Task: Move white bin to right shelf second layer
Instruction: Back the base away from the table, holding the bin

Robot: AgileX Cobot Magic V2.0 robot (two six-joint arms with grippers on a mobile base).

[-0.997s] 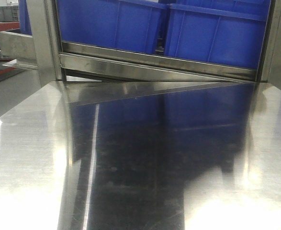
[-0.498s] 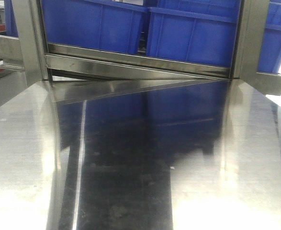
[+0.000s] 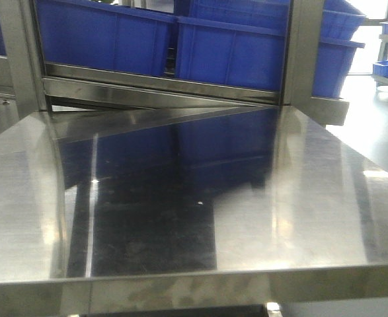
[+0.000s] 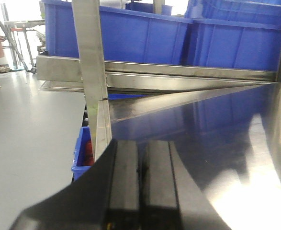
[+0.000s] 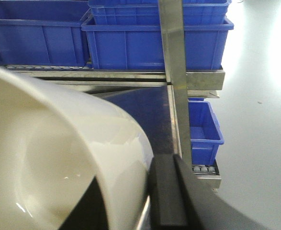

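Carrying stage: the right gripper point(image 5: 130, 201) clamps the white bin point(image 5: 59, 143) by its rim, the left gripper point(image 4: 140, 187) is pressed together and empty, and delivery is not yet made.

Left gripper point(image 4: 139, 143): you see two matte black rectangular pads point(image 4: 125, 177) side by side, with a thin dark seam between them. Their edges are squared and their faces smooth and plain. Behind them the housing flares out in a broad black curve toward both lower corners of the view. Note a tiny yellowish speck at the base of the left pad, too small to identify.

Right gripper point(image 5: 130, 191): you get one black finger point(image 5: 166, 191), a plain squared block with a flat top. A dark curved shell sweeps right behind it. A second dark part shows low left, blurred.
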